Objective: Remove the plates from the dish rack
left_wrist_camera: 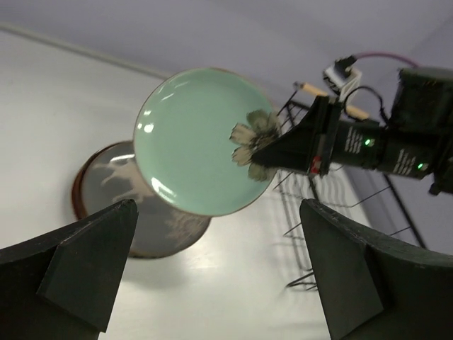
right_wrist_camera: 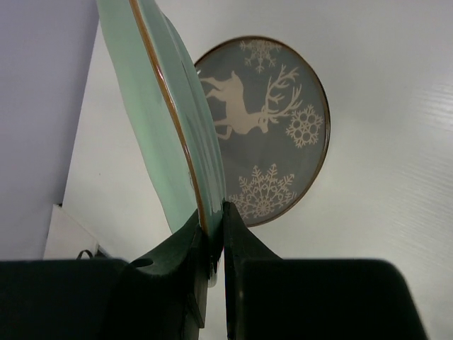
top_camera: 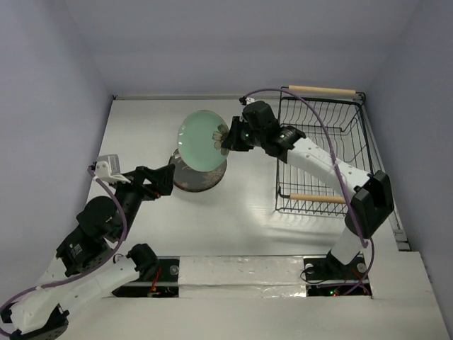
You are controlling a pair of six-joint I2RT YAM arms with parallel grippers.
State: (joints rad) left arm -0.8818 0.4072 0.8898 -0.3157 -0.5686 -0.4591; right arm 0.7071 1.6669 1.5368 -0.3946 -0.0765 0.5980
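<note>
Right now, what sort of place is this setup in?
Likely a robot lab cell, not a kitchen: a white table boxed in by plain walls, two bolted-down arms, and a rack.

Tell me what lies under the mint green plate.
A deer-and-snowflake plate lies flat in a stack on the table below the mint green plate, which the right tool grips by its rim. From above, its far part is covered; the brown edge of another plate shows beneath it.
</note>
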